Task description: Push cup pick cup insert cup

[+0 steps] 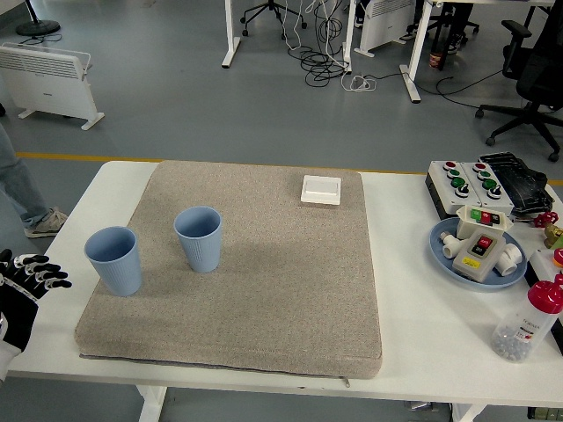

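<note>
White table (413,325), left hand (22,286) open, empty, w/o contact.

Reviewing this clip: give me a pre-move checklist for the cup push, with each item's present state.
1. Both cups upright on the mat: ok, left cup and right cup stand open end up.
2. Cups apart, not nested: ok, a gap shows between them.
3. Left hand free: ok, fingers spread, holding nothing, at the table's left edge.
4. Path from hand to left cup unobstructed: ok.
5. Right hand ready: cannot tell, out of view.
6. Person's leg clear of the arm: ok.
</note>
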Controlling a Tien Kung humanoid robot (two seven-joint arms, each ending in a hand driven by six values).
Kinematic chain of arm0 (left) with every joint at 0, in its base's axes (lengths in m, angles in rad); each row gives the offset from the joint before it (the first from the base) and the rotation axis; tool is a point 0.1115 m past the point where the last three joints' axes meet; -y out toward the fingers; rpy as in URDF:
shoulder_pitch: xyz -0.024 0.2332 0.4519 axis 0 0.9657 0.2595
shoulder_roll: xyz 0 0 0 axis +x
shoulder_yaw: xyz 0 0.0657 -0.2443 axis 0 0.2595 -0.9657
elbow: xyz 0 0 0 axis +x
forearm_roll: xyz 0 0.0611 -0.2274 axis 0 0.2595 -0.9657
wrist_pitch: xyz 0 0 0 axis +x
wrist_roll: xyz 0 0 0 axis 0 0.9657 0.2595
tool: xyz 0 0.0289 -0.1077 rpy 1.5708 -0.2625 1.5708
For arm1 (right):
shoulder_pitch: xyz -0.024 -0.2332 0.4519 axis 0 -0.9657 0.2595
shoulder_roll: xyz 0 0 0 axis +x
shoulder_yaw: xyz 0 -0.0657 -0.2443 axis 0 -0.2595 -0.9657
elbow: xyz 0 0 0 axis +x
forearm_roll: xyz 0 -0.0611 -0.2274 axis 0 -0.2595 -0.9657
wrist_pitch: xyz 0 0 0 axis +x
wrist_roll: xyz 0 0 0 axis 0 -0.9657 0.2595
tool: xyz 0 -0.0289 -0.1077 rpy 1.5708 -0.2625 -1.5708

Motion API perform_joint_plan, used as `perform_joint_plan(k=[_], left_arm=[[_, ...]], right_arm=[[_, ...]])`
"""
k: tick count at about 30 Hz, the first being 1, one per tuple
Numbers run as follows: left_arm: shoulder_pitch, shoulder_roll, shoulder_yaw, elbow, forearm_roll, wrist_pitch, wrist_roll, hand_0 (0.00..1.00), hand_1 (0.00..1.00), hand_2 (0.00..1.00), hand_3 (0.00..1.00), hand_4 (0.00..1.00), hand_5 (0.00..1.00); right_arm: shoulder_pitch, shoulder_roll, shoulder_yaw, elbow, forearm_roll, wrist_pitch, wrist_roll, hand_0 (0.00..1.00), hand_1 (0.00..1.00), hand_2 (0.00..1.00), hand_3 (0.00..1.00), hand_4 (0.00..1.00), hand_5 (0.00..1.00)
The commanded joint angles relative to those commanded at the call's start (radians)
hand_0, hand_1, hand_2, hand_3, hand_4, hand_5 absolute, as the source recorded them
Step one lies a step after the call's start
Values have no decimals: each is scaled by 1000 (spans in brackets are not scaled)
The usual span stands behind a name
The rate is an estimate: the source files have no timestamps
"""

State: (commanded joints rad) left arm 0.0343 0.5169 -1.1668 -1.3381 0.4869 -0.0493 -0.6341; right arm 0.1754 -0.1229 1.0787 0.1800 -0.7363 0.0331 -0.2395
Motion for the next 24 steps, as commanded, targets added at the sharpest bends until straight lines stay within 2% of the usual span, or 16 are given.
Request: perform_joint_plan(k=[4, 5, 6, 13, 18, 24], left_arm=[[-15, -9, 44, 11, 53, 3, 10, 419, 452, 444, 429, 475, 998], [-21, -11, 55, 14, 65, 4, 17, 468, 487, 479, 440, 477, 998], [-27, -13, 67, 17, 73, 4, 24, 468, 487, 479, 440, 477, 998], [-64, -12, 125, 40, 140, 1, 60, 488, 518, 498, 448, 485, 998], [-130, -11, 182, 91, 160, -5, 81, 509, 534, 510, 456, 491, 998], [-183, -4, 217, 128, 166, -5, 90, 515, 536, 508, 457, 502, 998]], right_arm=[[-2, -1, 0, 0, -1, 0, -1, 783, 734, 745, 631, 301, 586], [-2, -1, 0, 0, -1, 0, -1, 783, 733, 744, 631, 301, 586], [-2, -1, 0, 0, -1, 0, -1, 783, 733, 744, 631, 301, 586], [-4, 0, -2, 0, 5, -1, -1, 783, 732, 744, 631, 300, 585], [-4, 2, -2, 0, 6, -1, -1, 783, 733, 743, 630, 296, 583], [-6, 3, -5, 0, 10, -1, 0, 782, 733, 742, 629, 296, 582]])
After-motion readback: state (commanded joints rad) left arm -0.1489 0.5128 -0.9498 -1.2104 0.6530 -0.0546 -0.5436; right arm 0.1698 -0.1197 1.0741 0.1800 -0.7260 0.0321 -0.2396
